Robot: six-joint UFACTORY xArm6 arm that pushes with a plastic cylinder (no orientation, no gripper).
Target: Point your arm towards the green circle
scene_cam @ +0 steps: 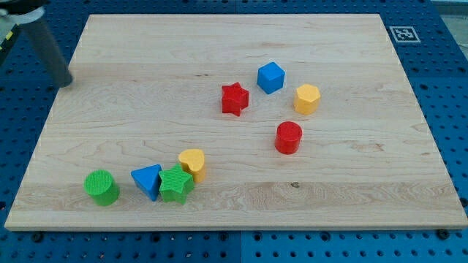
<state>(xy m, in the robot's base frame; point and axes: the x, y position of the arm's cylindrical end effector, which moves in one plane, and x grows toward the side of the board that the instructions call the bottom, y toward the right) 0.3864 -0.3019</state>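
The green circle [101, 187] is a short green cylinder near the board's bottom left corner. My rod comes in from the view's top left, and my tip [65, 80] is moving near the board's left edge, far above the green circle. To the circle's right lie a blue triangle [148, 180], a green star [175, 184] and a yellow heart [193, 162], packed close together.
A red star [235, 98], a blue cube [270, 77], a yellow hexagon [307, 98] and a red cylinder [288, 136] sit right of the board's middle. The wooden board [351, 183] lies on a blue perforated table. A marker tag [403, 33] is at top right.
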